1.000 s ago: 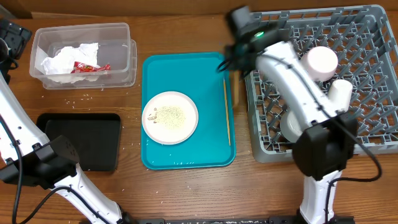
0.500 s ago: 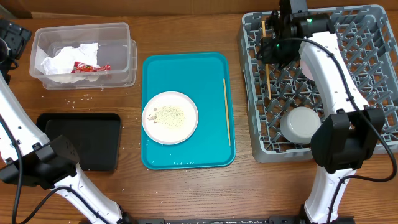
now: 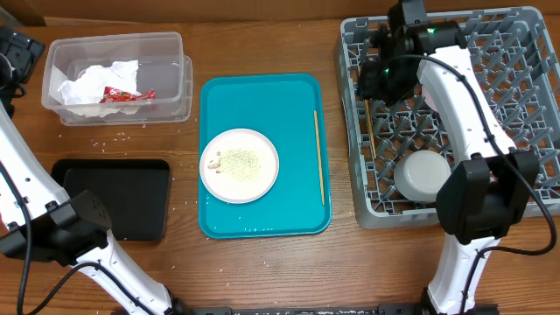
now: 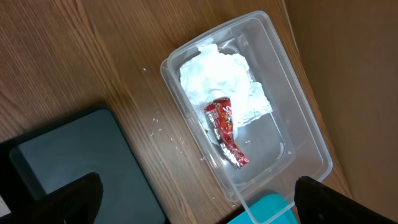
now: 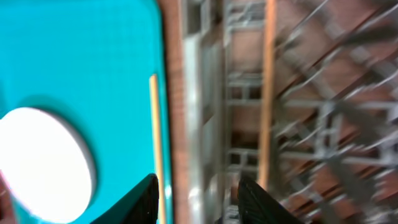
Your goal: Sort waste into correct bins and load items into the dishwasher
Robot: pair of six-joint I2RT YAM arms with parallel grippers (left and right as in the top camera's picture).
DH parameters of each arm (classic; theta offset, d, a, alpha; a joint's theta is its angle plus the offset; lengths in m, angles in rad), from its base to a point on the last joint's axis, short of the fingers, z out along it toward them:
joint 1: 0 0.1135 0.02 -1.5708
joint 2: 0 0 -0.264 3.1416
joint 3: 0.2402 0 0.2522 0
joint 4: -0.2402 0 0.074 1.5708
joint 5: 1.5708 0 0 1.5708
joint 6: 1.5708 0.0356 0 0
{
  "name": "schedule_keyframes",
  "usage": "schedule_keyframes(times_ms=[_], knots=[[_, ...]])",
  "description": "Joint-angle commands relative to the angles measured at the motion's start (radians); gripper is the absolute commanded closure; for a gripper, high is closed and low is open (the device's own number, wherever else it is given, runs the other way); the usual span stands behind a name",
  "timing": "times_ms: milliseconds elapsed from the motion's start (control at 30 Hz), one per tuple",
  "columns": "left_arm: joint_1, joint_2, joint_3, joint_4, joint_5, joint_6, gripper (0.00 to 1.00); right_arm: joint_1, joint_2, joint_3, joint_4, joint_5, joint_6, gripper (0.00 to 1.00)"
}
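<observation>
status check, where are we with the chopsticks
Both open: left claw near the clear tub, right claw over the dish rack. Rack holds one chopstick; second chopstick on the teal tray. Nothing blocking it.

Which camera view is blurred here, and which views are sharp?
Right wrist: heavy motion blur, the grey rack and one chopstick smear into streaks. Left wrist: sharp, the red wrapper is crisp inside the clear tub. Overhead: sharp and evenly lit.
</observation>
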Motion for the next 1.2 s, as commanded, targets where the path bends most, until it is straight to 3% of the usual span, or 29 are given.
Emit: schedule_keyframes(times_ms=[0, 233, 433, 633, 1167], knots=[[-0.008, 0.006, 0.0, 0.002, -0.011, 0.019, 0.0, 0.074, -0.016, 0.011, -0.025, -0.07, 0.054, 0.57], [-0.008, 0.006, 0.0, 0.002, -0.011, 0.019, 0.0, 0.247, -0.012, -0.016, 0.013, 0.175, 0.207, 0.57], [-0.008, 0.006, 0.0, 0.002, -0.01, 0.019, 0.0, 0.356, -0.012, -0.206, 0.195, 0.267, 0.29, 0.61], [-0.008, 0.006, 0.0, 0.002, -0.011, 0.019, 0.0, 0.37, -0.012, -0.332, 0.294, 0.321, 0.293, 0.51], [-0.008, 0.006, 0.0, 0.002, -0.01, 0.019, 0.0, 0.376, -0.012, -0.462, 0.387, 0.285, 0.335, 0.52]])
